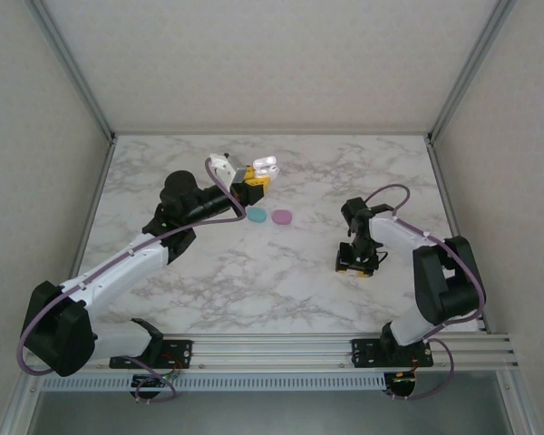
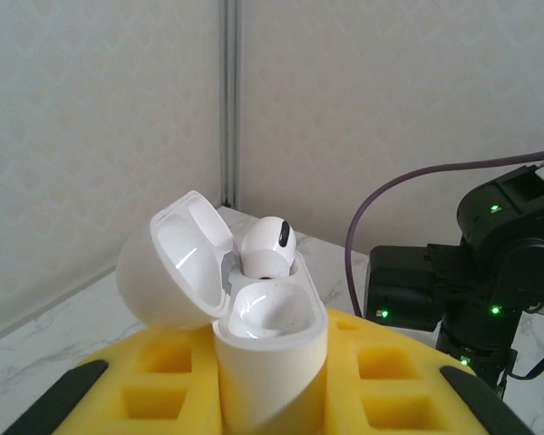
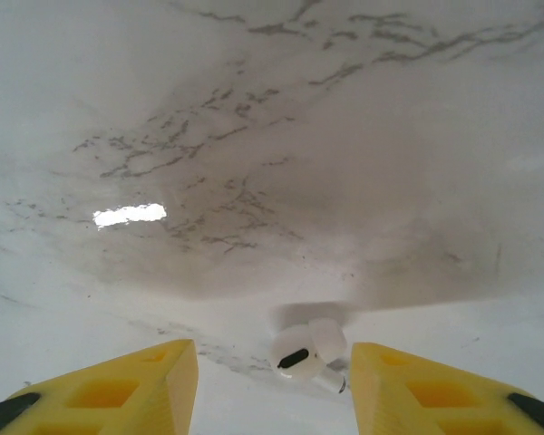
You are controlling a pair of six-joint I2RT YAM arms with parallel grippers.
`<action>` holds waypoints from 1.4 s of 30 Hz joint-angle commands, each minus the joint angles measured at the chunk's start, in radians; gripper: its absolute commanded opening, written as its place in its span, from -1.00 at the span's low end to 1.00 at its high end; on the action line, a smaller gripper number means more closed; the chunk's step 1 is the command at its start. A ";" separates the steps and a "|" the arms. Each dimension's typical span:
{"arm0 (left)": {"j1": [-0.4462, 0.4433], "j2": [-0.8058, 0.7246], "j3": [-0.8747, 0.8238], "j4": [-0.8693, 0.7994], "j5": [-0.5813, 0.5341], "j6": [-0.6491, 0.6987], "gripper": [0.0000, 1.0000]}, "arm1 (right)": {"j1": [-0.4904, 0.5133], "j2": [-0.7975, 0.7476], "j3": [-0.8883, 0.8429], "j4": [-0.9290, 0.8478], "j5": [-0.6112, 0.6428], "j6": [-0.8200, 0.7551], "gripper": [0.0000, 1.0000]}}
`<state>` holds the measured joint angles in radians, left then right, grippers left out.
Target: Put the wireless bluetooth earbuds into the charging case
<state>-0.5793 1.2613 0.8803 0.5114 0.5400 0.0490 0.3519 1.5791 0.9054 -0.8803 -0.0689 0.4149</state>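
Note:
My left gripper (image 1: 254,184) is shut on a white charging case (image 2: 272,362), held upright above the far middle of the table between yellow fingers (image 2: 145,390). The case's lid (image 2: 168,272) stands open to the left. One white earbud (image 2: 265,246) sits in the far socket and the near socket (image 2: 267,313) is bare. My right gripper (image 3: 274,361) points down at the table on the right side, open. A second white earbud (image 3: 308,353) lies on the marble between its yellow fingers, nearer the right finger (image 3: 408,381) and touching neither. The case (image 1: 266,169) shows white in the top view.
A teal oval piece (image 1: 256,216) and a pink one (image 1: 282,217) lie side by side on the marble table (image 1: 281,281), just in front of the left gripper. The right arm (image 2: 490,263) stands beyond the case in the left wrist view. Metal frame posts and walls border the table.

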 commanded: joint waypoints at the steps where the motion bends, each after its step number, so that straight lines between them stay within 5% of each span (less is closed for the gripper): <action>1: -0.008 -0.013 0.008 0.008 -0.009 -0.009 -1.00 | 0.007 0.029 0.023 -0.043 0.033 -0.058 -0.03; 9: -0.008 -0.007 0.013 0.009 -0.006 -0.011 -1.00 | 0.011 0.069 0.026 -0.046 0.005 -0.079 -0.04; 25: -0.008 -0.008 0.017 0.001 -0.005 -0.009 -1.00 | 0.012 0.087 0.030 -0.038 0.004 -0.070 -0.40; 42: -0.007 -0.022 0.022 -0.023 -0.021 -0.001 -1.00 | 0.012 0.167 0.148 0.081 -0.033 0.154 -0.41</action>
<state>-0.5793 1.2613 0.8803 0.4885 0.5358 0.0494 0.3580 1.7180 1.0302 -0.8001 -0.1078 0.4999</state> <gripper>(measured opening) 0.214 0.293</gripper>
